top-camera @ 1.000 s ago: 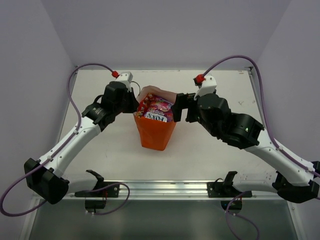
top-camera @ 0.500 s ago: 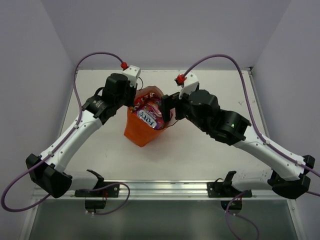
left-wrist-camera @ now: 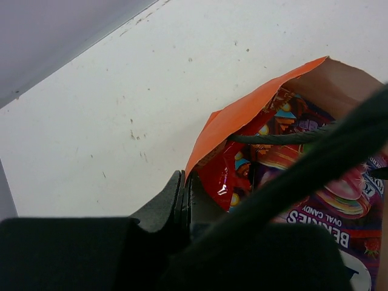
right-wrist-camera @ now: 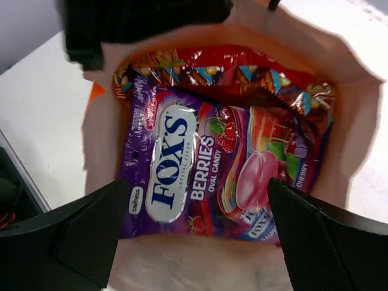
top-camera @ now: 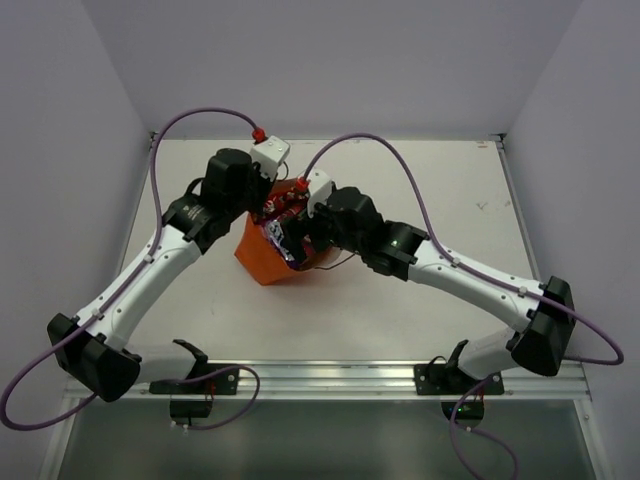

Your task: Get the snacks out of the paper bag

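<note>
Paper bag [top-camera: 262,262] leftward on white table [top-camera: 450,190]

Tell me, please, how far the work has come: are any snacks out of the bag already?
Done: no packet lies on the table yet. In hand: the left gripper pinches the paper bag rim, and the right gripper hangs open over the purple packet. Left: every snack, including the red packet.
</note>
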`<action>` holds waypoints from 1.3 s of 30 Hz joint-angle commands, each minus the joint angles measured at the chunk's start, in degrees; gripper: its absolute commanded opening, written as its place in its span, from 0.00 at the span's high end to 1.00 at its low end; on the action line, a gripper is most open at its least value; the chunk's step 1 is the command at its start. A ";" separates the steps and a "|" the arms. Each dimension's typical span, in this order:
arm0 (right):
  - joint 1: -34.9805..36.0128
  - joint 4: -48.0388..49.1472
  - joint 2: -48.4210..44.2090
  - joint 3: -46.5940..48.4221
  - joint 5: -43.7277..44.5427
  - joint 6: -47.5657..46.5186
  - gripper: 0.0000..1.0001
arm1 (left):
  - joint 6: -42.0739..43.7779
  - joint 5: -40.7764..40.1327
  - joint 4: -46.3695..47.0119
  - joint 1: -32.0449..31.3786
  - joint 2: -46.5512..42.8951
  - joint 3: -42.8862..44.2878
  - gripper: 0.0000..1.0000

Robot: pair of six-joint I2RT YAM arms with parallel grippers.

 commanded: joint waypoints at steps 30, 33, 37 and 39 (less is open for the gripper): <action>-0.22 20.08 14.86 -3.57 0.04 1.77 1.00 | 1.67 -4.87 11.23 0.27 -12.43 -3.48 1.00; -0.22 19.12 11.70 -2.78 -0.49 1.41 1.00 | 1.84 -6.36 11.32 0.27 -13.05 -5.23 1.00; -0.22 16.48 6.52 -0.59 -1.45 0.19 1.00 | 2.11 -8.64 11.32 0.35 -13.66 -6.99 1.00; -0.22 15.43 3.54 0.12 -0.58 -0.43 1.00 | 2.11 -9.17 11.67 0.44 -13.93 -7.78 1.00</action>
